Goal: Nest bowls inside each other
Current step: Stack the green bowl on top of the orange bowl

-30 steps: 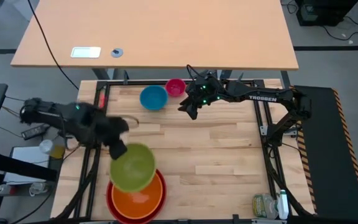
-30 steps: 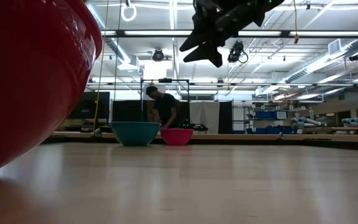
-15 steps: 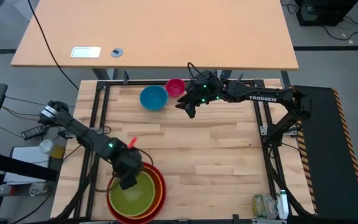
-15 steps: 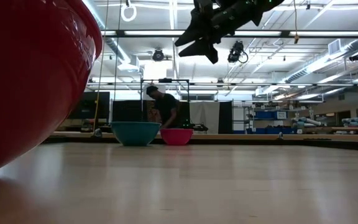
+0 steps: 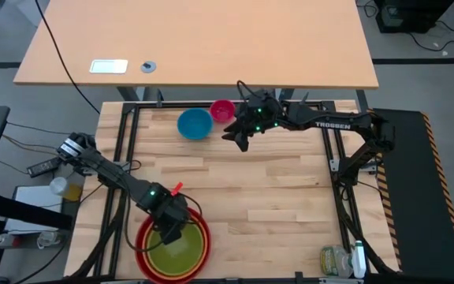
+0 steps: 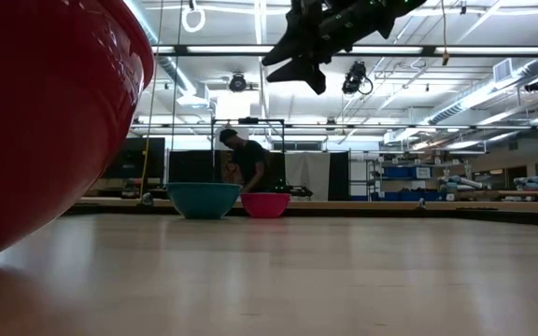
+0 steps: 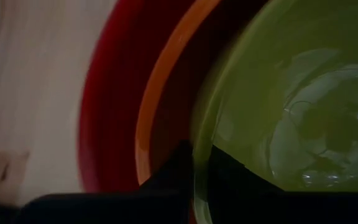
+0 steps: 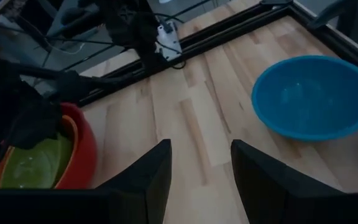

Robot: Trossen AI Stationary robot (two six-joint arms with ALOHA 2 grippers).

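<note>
The lime green bowl sits inside the orange bowl, which sits inside the red bowl, near the table's near left edge. My left gripper is over the stack's far rim, shut on the green bowl. The blue bowl and the pink bowl stand on their bases side by side at the table's far edge. My right gripper hangs open in the air just right of them and touches nothing. My left gripper holds the green bowl by its rim, on the far left side of the bowl. One finger is inside the bowl and one outside it. The fingers come from above, pointing down. The bowl rests in the orange bowl.
A clear bottle lies at the table's near right corner. Black frame rails run along the table's sides. A larger tan table stands beyond the far edge. A person shows in the room behind.
My left gripper has gone down and toward the table's near edge with the green bowl. The bowl hung tilted above the stack and now sits level inside the orange bowl.
</note>
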